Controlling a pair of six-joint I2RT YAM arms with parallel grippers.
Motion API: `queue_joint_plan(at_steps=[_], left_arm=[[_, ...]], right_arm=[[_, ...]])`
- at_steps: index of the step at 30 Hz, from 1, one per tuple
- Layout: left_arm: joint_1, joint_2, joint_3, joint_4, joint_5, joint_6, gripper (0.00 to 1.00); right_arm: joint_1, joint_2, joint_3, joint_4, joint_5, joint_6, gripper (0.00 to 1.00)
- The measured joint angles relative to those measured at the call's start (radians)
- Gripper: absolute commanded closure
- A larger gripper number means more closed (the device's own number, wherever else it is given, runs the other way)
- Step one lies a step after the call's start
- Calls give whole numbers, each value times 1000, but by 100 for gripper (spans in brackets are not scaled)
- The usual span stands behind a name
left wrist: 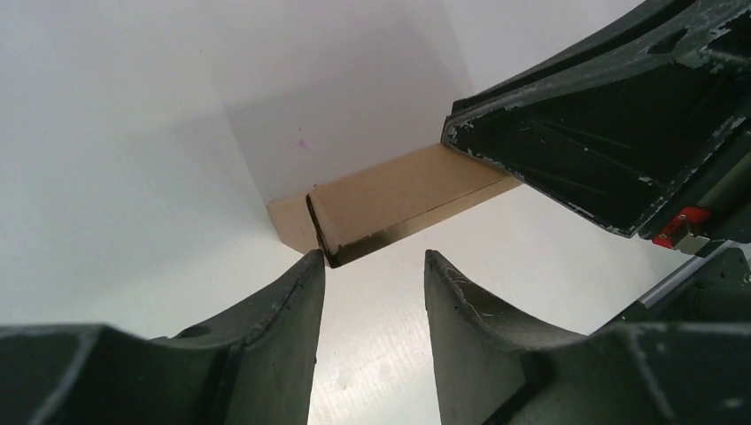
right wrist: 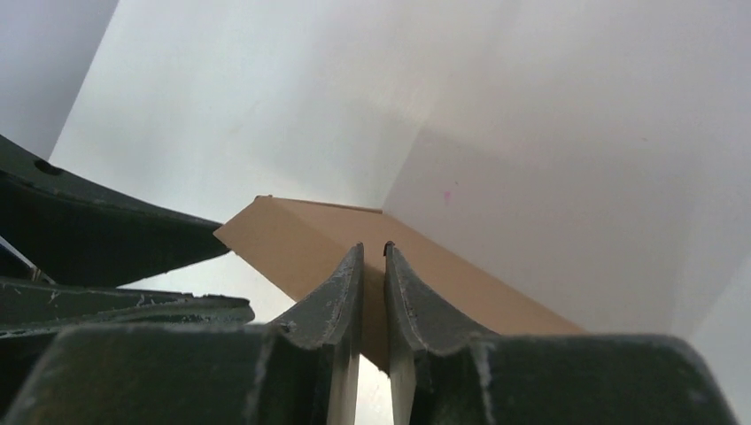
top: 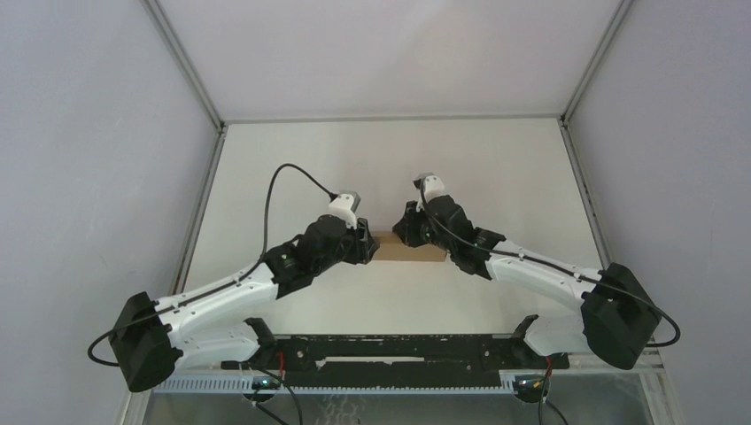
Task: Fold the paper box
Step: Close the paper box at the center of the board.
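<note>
The paper box [top: 409,249] is a raised, plain brown cardboard piece lying mid-table between both arms. My left gripper [top: 370,249] is at its left end. In the left wrist view the gripper [left wrist: 372,257] is open, nothing lies between its fingers, and the box's near corner [left wrist: 332,239] sits just past the left fingertip. My right gripper's fingers are over the box's left half, near its middle. In the right wrist view the gripper [right wrist: 373,248] shows only a narrow slit between its fingers. The box [right wrist: 301,239] shows behind the tips, and no grip on it can be seen.
White walls [top: 390,53] close in the table on the back and both sides. The right arm's gripper body [left wrist: 584,133] fills the upper right of the left wrist view. The left arm's gripper [right wrist: 97,235] crosses the left side of the right wrist view.
</note>
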Motion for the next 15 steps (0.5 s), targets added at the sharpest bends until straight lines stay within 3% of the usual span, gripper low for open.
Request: queue_joint_plan(at_steps=[7,15], left_arm=[[2,3,0,-8,9,-1,52],[11,20,0,-3,13,-3,52]], right_arm=[[-13,3,-45,46,1,23,67],[-166,2,-71,0,-80,29,58]])
